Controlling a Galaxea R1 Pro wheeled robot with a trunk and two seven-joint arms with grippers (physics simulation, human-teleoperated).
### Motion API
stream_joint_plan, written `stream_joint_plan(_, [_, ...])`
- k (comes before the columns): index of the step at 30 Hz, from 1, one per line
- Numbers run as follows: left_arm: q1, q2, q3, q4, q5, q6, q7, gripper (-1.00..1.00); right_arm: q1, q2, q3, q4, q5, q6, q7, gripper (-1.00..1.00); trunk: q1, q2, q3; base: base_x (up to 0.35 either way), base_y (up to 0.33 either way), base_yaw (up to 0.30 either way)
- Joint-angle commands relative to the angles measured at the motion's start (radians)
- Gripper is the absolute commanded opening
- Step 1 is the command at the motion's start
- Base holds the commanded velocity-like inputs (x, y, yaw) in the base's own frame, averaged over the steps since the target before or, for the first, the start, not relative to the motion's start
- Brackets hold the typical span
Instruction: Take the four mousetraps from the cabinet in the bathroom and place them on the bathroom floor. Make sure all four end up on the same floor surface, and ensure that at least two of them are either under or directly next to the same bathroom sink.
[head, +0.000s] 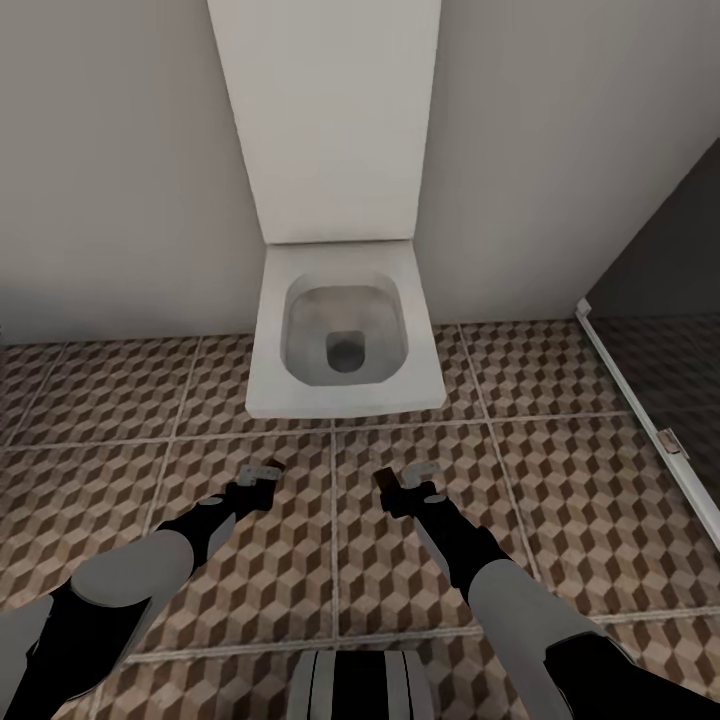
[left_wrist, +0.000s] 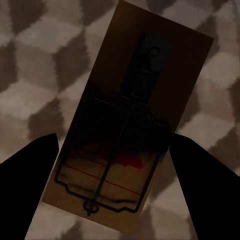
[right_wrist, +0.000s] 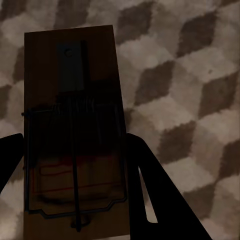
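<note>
Each hand holds one mousetrap above the bathroom floor (head: 560, 470) of cube-patterned tiles. In the left wrist view a brown wooden mousetrap (left_wrist: 150, 75) with dark wire and a red mark sits between the dark fingers (left_wrist: 25, 190) of my left gripper (left_wrist: 115, 145), which is shut on it. My right gripper (right_wrist: 75, 140) is shut on a second mousetrap (right_wrist: 72, 75). In the head view the left gripper (head: 262, 478) and the right gripper (head: 400, 488) hang low over the tiles, just in front of the toilet. The cabinet is out of view.
A white wall-hung toilet (head: 345, 340) with its lid up stands straight ahead against the pale wall. At the right a glass shower screen with a white frame (head: 640, 420) borders a dark stall. Tiled floor stretches to the left and right of my arms.
</note>
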Motion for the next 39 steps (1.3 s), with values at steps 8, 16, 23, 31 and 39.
stream_joint_plan(8, [0.0,-0.001,-0.008,0.001,0.007,0.0,-0.004,-1.0,0.0,0.0,0.004,-0.002,0.004,0.007,-0.007,-1.0,0.0,0.0,-0.001,0.001,0.0,0.0])
stream_joint_plan(16, [0.0,-0.002,-0.008,0.001,0.007,0.0,-0.004,-1.0,0.0,0.0,0.004,-0.002,0.005,0.007,-0.007,-1.0,0.003,-0.002,-0.031,0.0,0.0,0.0])
stream_joint_plan(23, [0.0,-0.002,-0.008,0.0,0.007,0.0,-0.003,-1.0,0.0,0.0,0.004,-0.002,0.005,0.007,-0.007,-1.0,0.007,-0.004,-0.059,0.0,0.0,0.0])
stream_joint_plan(31, [0.0,-0.003,-0.008,0.001,0.007,0.0,-0.003,-1.0,0.0,0.0,0.004,-0.002,0.005,0.007,-0.007,-1.0,0.01,-0.006,-0.089,0.0,0.0,0.0])
stream_joint_plan(39, [0.0,-0.003,-0.008,0.001,0.007,0.0,-0.004,-1.0,0.0,0.0,0.004,-0.002,0.005,0.008,-0.007,-1.0,0.014,-0.007,-0.12,0.0,0.0,0.0])
